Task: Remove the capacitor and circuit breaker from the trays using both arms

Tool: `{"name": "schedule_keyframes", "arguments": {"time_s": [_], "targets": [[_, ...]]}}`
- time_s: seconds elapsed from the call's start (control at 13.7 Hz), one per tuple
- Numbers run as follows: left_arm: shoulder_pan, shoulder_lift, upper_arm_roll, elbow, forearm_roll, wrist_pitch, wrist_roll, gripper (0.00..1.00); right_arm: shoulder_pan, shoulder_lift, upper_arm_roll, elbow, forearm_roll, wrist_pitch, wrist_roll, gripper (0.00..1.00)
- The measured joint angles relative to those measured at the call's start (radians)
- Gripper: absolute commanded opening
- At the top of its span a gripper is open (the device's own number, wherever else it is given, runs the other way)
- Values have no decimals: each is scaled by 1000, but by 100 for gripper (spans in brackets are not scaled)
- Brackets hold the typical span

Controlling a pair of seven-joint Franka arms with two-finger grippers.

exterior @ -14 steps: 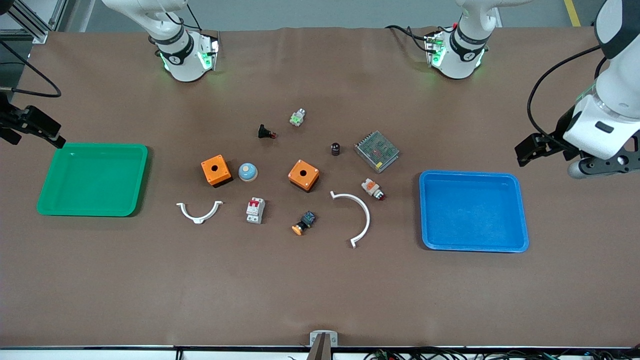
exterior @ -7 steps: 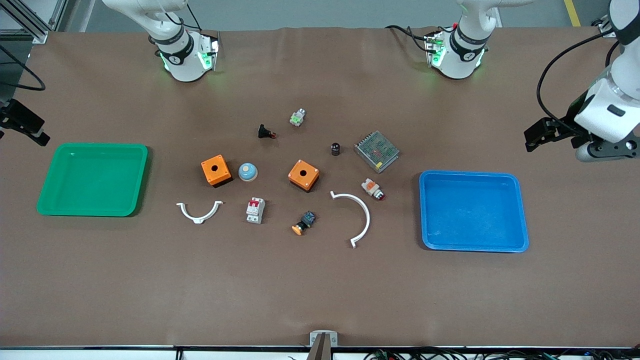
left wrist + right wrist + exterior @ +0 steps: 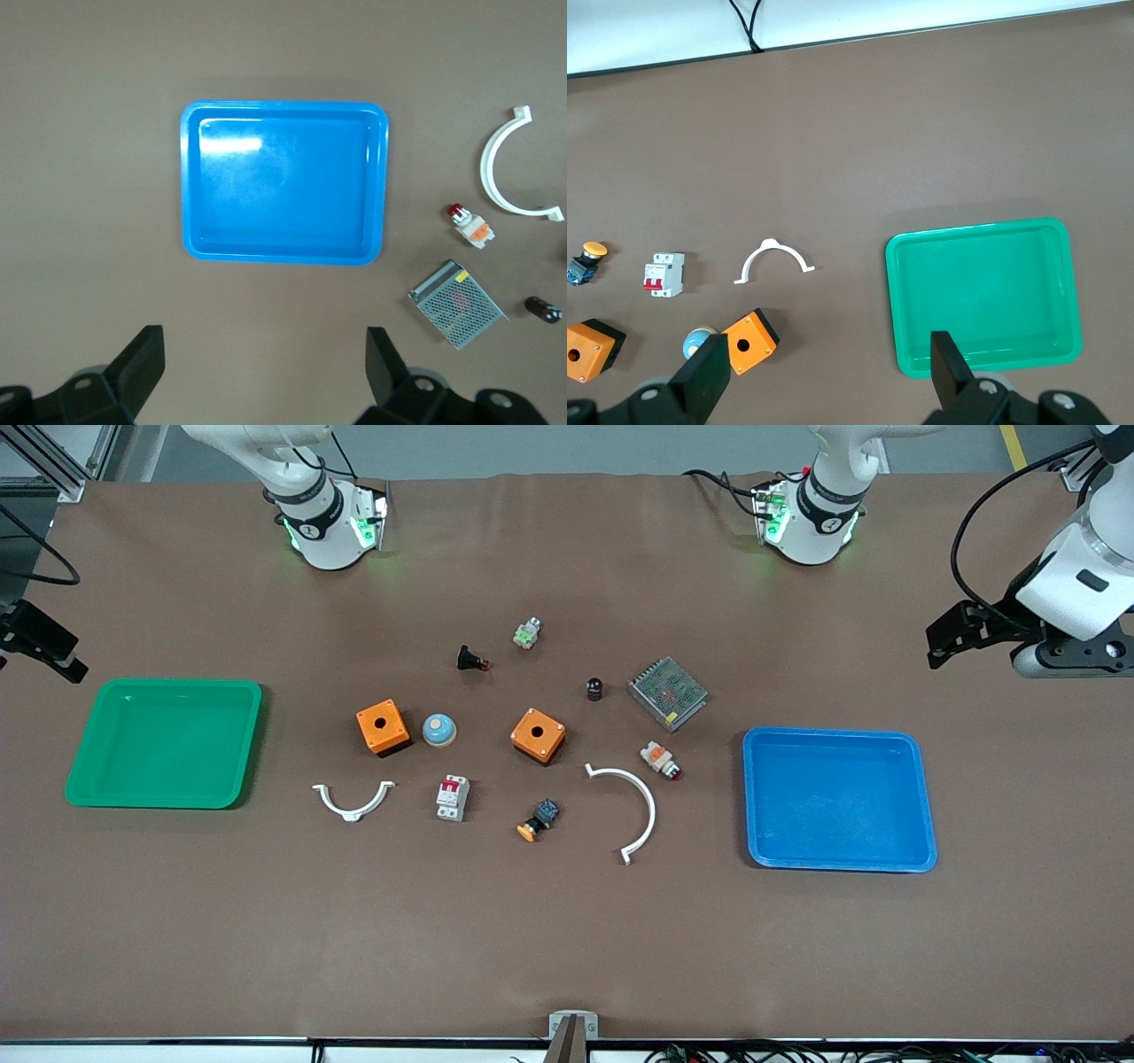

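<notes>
**Both arms pull back, trays empty**

Both arms have lifted away toward the table ends over the last second. The left gripper point(image 3: 952, 633) hangs over bare tabletop above the blue tray point(image 3: 921, 797), jaws spread and empty; the right gripper point(image 3: 40, 642), also spread, sits near the green tray point(image 3: 248, 744). The capacitor point(image 3: 594, 688) and circuit breaker point(image 3: 452, 797) lie on the tabletop between the trays (neither tray holds anything), so the task does not look finished.
</notes>
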Motion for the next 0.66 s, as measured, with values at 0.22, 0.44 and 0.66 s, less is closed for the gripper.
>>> {"name": "schedule_keyframes", "arguments": {"time_s": [0.22, 0.44, 0.66], "targets": [[10, 0, 9, 2, -6, -4, 31, 100, -1, 0, 0, 3, 0, 0, 0, 100], [23, 0, 13, 4, -7, -4, 45, 100, -1, 0, 0, 4, 0, 0, 0, 100], [22, -1, 12, 17, -7, -8, 45, 100, -1, 0, 0, 6, 0, 0, 0, 100]]}}
